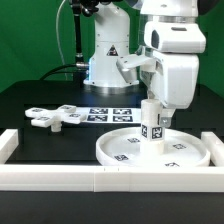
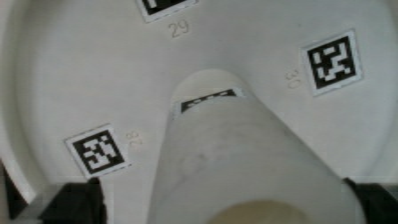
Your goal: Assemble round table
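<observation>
White straight-walled frame (image 1: 60, 178) nearest the camera. Behind it, large white rimmed round plastic disc (image 1: 115, 155) with black-and-white square tags, lying flat beneath the jaws. Short white cylindrical post (image 1: 152, 130) stands upright on the disc, between the jaws. Gripper (image 1: 155, 110) jaws apart, straddling the post top, a gap visible on one side. White four-armed cross-shaped foot (image 1: 55, 117) lies well apart from the jaws. Marker board (image 1: 108, 113) lies beyond.

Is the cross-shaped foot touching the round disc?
Apart. The exterior view shows bare black table between the cross-shaped foot and the round disc.
</observation>
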You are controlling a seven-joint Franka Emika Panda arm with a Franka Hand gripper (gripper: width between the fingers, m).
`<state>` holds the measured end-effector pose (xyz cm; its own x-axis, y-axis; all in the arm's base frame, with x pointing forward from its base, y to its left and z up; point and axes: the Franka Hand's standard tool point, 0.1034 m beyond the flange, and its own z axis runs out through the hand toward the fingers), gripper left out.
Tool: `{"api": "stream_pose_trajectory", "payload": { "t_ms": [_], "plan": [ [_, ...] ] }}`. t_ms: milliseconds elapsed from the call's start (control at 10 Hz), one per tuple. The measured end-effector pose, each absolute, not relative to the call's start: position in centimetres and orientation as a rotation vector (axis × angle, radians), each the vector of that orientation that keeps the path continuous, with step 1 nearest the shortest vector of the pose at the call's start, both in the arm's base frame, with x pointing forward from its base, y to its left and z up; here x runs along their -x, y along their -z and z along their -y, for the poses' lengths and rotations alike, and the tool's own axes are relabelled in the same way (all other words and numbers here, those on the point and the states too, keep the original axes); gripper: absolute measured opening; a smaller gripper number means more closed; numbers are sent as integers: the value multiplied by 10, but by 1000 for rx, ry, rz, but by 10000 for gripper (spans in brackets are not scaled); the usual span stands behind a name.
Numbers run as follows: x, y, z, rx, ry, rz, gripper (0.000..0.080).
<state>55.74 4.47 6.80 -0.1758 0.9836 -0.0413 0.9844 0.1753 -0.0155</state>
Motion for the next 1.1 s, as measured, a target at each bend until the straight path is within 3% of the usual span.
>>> {"api": "stream_pose_trajectory", "payload": {
  "t_ms": [600, 700, 800, 900, 1100],
  "plan": [
    [-558, -68, -38, -1740, 84, -2577, 649],
    [-557, -67, -38, -1758, 84, -2566, 526],
    [-557, -67, -38, -1760, 85, -2564, 526],
    [-557, -67, -37, -1761, 85, -2563, 401],
    [-557, -67, -37, -1799, 84, -2536, 406]
  ]
}}
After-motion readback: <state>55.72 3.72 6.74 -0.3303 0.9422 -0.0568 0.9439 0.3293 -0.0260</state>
